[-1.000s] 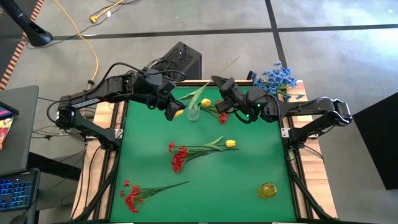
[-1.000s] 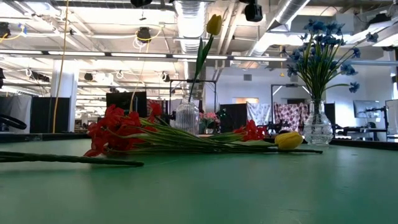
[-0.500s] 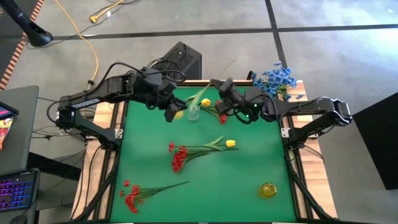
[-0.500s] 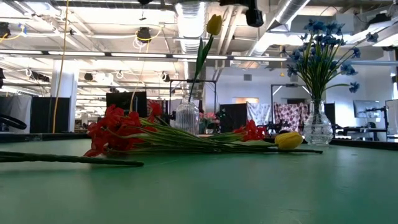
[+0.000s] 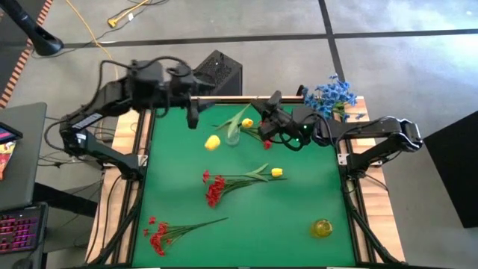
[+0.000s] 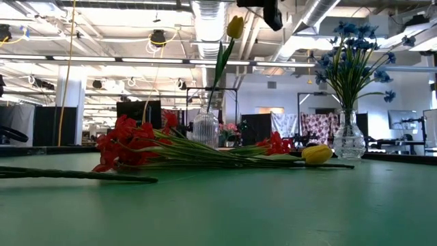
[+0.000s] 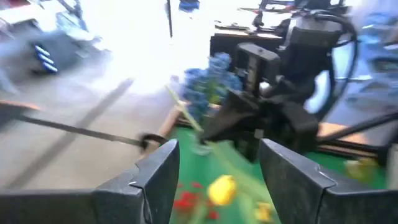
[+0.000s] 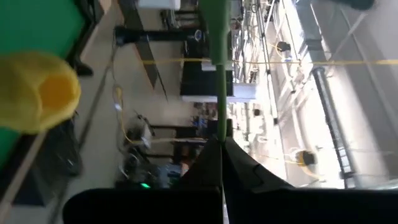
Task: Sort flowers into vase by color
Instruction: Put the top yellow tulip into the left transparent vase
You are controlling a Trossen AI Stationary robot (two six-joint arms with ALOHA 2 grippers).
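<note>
A yellow flower hangs in the air over the far middle of the table. Its bud (image 5: 213, 142) is left of the clear vase (image 5: 232, 136), its leaf (image 5: 237, 117) is above the vase, and its stem is in my shut right gripper (image 5: 261, 107) (image 8: 221, 140). A second yellow flower stands with its stem in that vase, its bud (image 6: 235, 26) just below my right gripper (image 6: 268, 10). My left gripper (image 5: 193, 118) (image 7: 219, 146) is open, raised at the far left and clear of the bud. A red sprig (image 5: 213, 190) and another yellow flower (image 5: 276, 172) lie on the green table (image 5: 299, 194). My right gripper pinches the yellow flower's thin green stem (image 8: 220, 118) between its two fingertips, far from the bud. The fingers come level from the table's right and lie across the stem. The flower is lifted clear and tilted: the bud end is lower and the free stem end (image 7: 180, 106) rises toward the far edge.
Blue flowers (image 5: 332, 93) stand in a clear vase (image 6: 349, 140) at the far right corner. One red sprig (image 5: 264, 139) lies beside the middle vase and another (image 5: 158, 237) at the near left. A yellow round vessel (image 5: 322, 228) stands near right. A black box (image 5: 220, 71) sits behind the far edge.
My left gripper has let go of the yellow flower near its bud. It has then drawn back up and toward the table's far left. The flower stays in the air by its stem in my right gripper, its bud now hanging free.
</note>
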